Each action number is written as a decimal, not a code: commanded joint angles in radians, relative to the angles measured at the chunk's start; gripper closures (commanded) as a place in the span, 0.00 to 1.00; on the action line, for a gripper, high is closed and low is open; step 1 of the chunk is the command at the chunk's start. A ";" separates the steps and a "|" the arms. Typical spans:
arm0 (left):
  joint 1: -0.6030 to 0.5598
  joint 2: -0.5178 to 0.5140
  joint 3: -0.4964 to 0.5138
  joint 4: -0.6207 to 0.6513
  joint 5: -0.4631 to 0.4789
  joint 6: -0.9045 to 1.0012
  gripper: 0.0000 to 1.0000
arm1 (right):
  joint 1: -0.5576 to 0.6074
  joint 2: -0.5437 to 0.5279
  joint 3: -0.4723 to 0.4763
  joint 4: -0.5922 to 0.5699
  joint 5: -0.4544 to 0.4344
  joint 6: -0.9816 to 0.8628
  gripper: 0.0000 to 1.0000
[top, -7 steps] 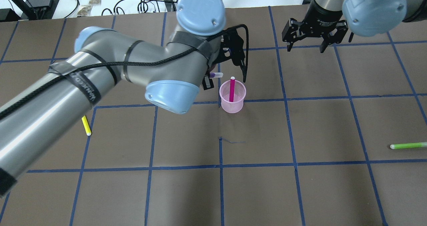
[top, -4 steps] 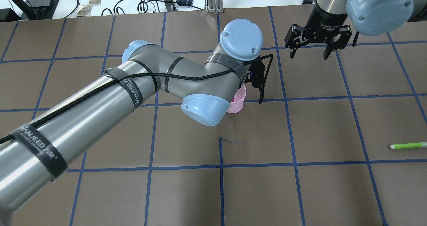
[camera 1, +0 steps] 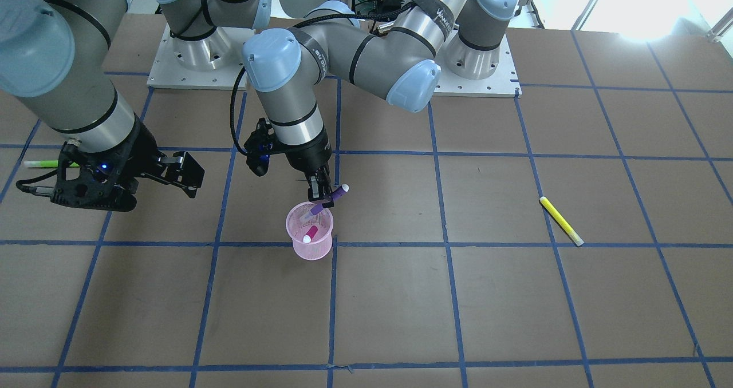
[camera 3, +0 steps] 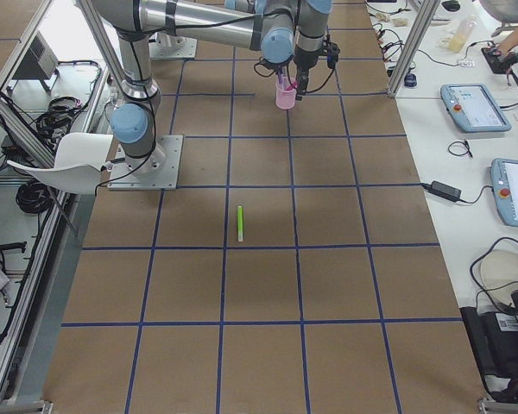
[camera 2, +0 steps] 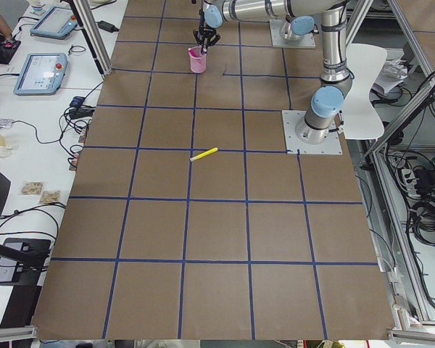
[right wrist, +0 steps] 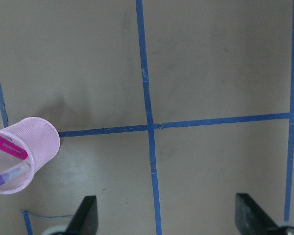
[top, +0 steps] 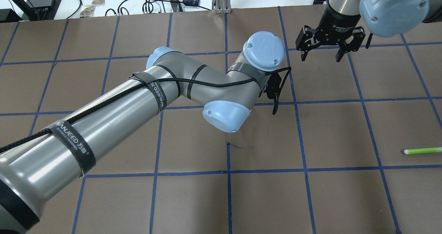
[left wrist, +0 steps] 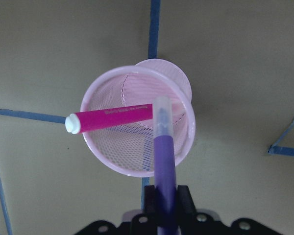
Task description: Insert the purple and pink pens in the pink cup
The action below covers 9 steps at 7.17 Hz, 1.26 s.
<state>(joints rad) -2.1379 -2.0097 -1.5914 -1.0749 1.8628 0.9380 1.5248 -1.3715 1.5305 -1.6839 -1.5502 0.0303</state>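
The pink mesh cup (camera 1: pixel 310 244) stands upright near the table's middle, with the pink pen (camera 1: pixel 310 232) leaning inside it. My left gripper (camera 1: pixel 320 196) is right above the cup, shut on the purple pen (camera 1: pixel 331 198), which is tilted with its lower tip over the cup's mouth. In the left wrist view the purple pen (left wrist: pixel 164 161) points into the cup (left wrist: pixel 118 157) beside the pink pen (left wrist: pixel 112 117). In the overhead view my left arm hides the cup. My right gripper (top: pixel 328 54) is open and empty, off to the cup's side; its wrist view shows the cup (right wrist: pixel 39 142).
A yellow pen (camera 1: pixel 561 221) lies on the table on my left side. A green pen (top: pixel 423 150) lies near the right edge. The table is brown with a blue tape grid.
My left arm has swung to the right with the purple pen and now covers the cup in the overhead view. The right gripper has shifted only slightly and stays open.
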 commanded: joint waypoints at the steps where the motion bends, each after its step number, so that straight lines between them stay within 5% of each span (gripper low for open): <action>1: -0.008 -0.021 0.002 0.033 0.004 -0.004 0.98 | -0.003 -0.001 -0.019 0.000 -0.002 0.008 0.00; 3: -0.013 -0.041 0.002 0.104 0.002 -0.007 0.18 | -0.008 -0.006 -0.004 -0.003 -0.023 0.000 0.00; 4: -0.014 -0.037 0.002 0.105 0.004 -0.028 0.01 | -0.008 -0.008 -0.006 -0.007 -0.042 0.000 0.00; 9: 0.097 0.145 0.005 0.096 -0.011 -0.065 0.00 | -0.008 -0.008 -0.009 -0.004 -0.042 -0.001 0.00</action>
<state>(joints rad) -2.0935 -1.9271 -1.5853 -0.9783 1.8644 0.8957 1.5184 -1.3780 1.5275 -1.6950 -1.5923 0.0296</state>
